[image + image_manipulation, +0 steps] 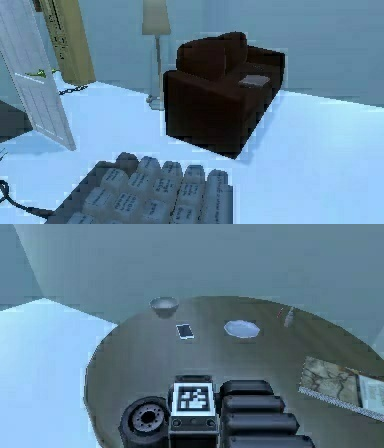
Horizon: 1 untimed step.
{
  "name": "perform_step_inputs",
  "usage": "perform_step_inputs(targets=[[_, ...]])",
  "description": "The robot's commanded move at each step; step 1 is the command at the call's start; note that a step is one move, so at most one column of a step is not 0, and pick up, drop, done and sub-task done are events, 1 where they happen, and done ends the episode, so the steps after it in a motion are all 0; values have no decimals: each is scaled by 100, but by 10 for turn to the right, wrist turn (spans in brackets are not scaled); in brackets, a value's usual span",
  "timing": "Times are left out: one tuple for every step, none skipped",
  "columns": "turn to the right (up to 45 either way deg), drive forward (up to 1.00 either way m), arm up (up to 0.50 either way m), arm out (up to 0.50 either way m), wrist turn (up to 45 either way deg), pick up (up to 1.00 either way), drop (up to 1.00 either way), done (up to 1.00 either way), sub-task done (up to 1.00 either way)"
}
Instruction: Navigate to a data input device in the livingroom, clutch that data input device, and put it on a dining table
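A grey keyboard (150,195) with chunky keys fills the bottom of the forward view, close to the camera, with a dark cable at its left end. The arm side view looks down on a round dark-brown table (125,364). The arm's dark bar rises from the bottom edge over the table's near part, ending at a white marked square (195,396). Left of that sits the gripper's dark body (143,421). It holds the grey keyboard.
On the table lie a small bowl (164,305), a phone (185,331), a pale plate (241,328) and a paper (335,381) at the right. Ahead stand a dark brown sofa (222,90), a floor lamp (155,40) and a white door (35,85) at the left.
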Motion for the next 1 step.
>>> perform_step_inputs(targets=[[0,0,0,48,0,0,0,0,0]])
